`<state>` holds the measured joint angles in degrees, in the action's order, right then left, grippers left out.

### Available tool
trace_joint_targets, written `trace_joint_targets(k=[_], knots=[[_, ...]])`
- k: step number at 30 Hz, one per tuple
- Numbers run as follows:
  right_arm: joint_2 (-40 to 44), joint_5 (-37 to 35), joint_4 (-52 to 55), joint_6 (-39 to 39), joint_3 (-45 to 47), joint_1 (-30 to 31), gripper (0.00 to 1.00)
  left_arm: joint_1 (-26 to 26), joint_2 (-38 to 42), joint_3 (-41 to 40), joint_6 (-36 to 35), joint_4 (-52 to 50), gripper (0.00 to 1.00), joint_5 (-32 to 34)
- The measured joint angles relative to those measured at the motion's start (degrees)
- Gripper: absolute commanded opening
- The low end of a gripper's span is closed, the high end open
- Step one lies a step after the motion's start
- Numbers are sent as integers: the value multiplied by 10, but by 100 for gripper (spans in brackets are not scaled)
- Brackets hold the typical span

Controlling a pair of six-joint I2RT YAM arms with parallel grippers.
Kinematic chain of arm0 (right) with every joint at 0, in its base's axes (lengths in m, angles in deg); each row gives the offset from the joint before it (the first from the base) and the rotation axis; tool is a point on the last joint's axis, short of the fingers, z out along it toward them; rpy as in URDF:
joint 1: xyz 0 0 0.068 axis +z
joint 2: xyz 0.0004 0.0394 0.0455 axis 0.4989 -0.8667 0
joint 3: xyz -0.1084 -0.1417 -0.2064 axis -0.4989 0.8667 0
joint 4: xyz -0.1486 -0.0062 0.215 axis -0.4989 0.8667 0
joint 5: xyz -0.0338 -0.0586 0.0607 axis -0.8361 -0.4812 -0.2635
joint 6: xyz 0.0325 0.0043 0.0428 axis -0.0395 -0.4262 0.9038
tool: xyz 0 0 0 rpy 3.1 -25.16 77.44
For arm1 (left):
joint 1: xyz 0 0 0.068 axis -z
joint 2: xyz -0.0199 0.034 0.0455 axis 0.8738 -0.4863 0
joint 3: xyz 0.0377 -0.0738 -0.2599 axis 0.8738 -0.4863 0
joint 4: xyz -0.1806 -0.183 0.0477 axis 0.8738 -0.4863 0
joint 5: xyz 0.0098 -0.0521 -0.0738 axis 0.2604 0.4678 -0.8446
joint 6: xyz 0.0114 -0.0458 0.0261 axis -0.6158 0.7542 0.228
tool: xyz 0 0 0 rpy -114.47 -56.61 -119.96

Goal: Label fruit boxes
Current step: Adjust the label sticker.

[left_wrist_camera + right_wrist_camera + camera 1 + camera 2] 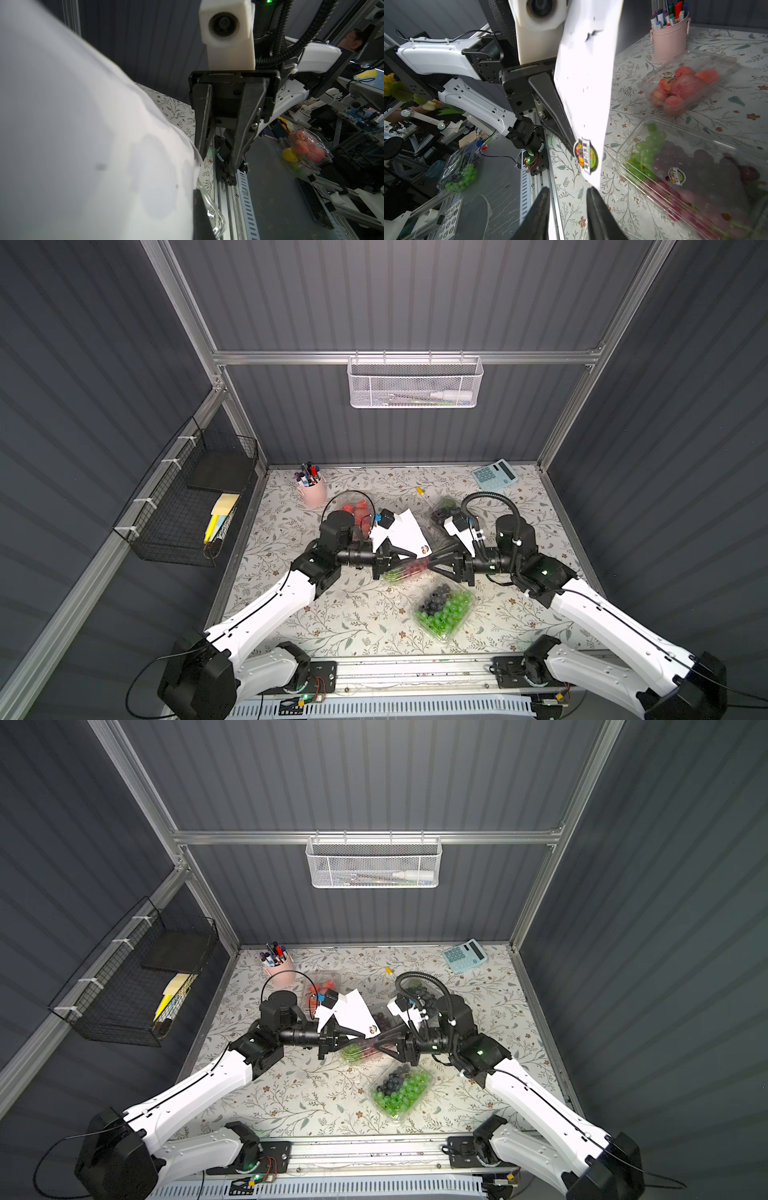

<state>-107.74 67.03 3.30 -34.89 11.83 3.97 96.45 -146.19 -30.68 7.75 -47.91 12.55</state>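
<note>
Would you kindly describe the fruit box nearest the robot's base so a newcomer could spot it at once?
On the floral table, find where the left gripper and right gripper meet at the middle. Just nearer the base rail than that point lies a clear clamshell box on its own. It alone pairs bright green grapes with a cluster of dark berries.

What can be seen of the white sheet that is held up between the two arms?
The sheet is white, thin and paper-like, mostly bare, with faint round marks. One round colourful sticker sits near its lower corner. It is held tilted above the table, by the red-grape box. The left hand is shut on it; the open right hand is at its lower corner, perhaps touching.
</note>
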Motion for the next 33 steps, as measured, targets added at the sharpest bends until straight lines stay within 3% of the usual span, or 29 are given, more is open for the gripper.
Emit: trace_joint_targets(k=[6,10,15,26,33], knots=[[-2,9,-32,9,6,-10,33,0,0,0,0,8,3,-16],[-3,17,-52,21,15,-22,50,2,0,0,0,12,3,-26],[-10,28,-67,28,17,-29,55,5,0,0,0,17,4,-38],[-9,84,-116,50,32,-49,22,5,0,0,-2,27,4,-46],[-5,99,-131,62,40,-55,7,8,0,0,-5,27,4,-46]])
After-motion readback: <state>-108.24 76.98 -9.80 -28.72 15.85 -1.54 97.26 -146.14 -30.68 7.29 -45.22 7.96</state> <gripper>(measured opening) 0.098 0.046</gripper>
